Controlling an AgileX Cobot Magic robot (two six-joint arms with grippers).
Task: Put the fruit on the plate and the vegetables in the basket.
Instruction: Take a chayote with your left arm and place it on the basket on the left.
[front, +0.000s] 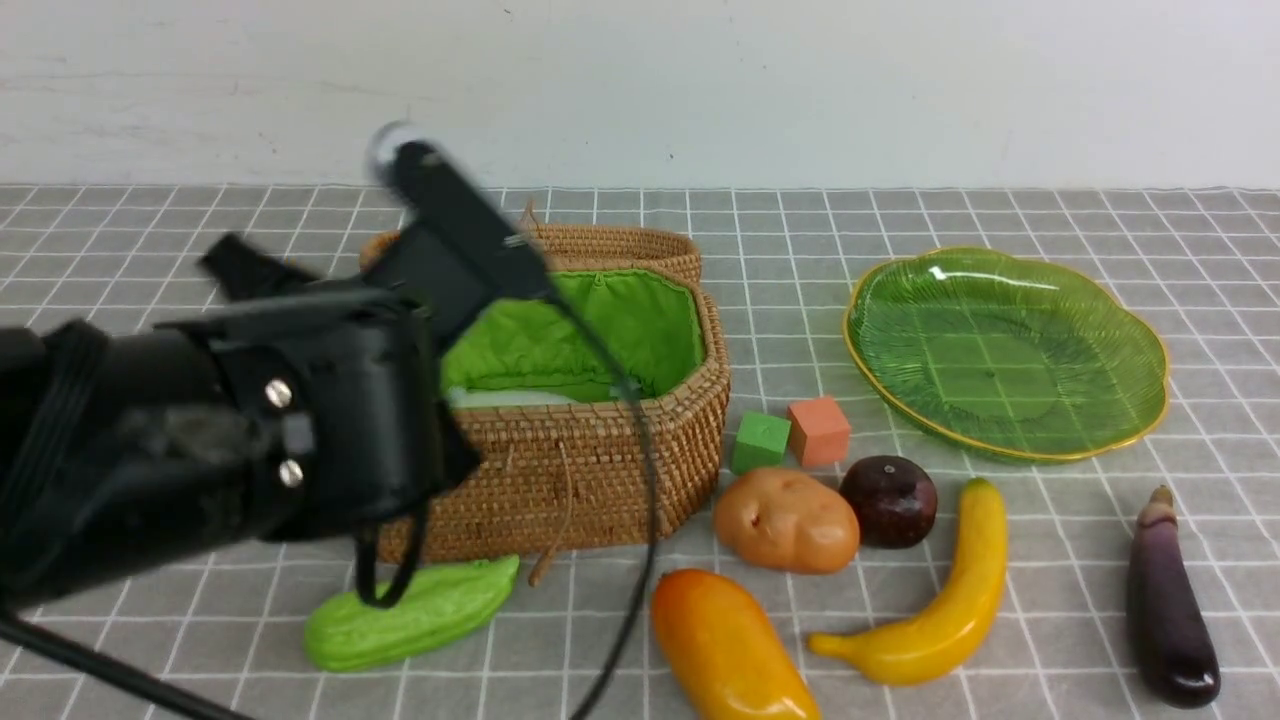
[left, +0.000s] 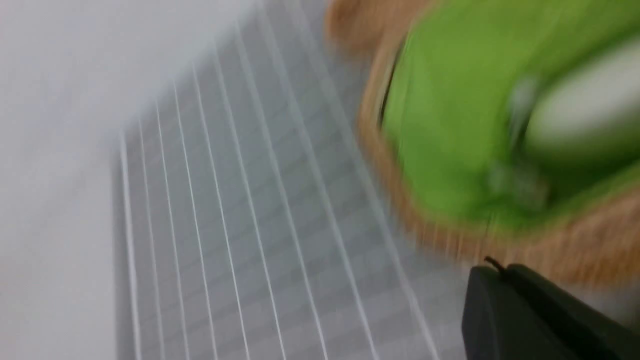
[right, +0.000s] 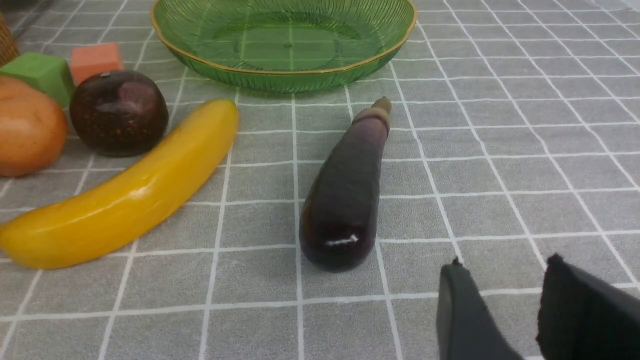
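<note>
Left jaws pressed together, pinching nothing visible, beside the basket (front: 690, 440) holding the radish (front: 520, 398); right jaws slightly spread, empty, facing the eggplant (right: 345, 195) toward the counter's (front: 1000, 220) right edge. I am watching the dangling cable (front: 648, 480): swinging, it could snag the basket rim.

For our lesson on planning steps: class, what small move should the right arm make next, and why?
Probably ease the right gripper over the eggplant. Its jaws stand open and empty just short of it, and the eggplant lies on the table, not yet in the basket.
</note>
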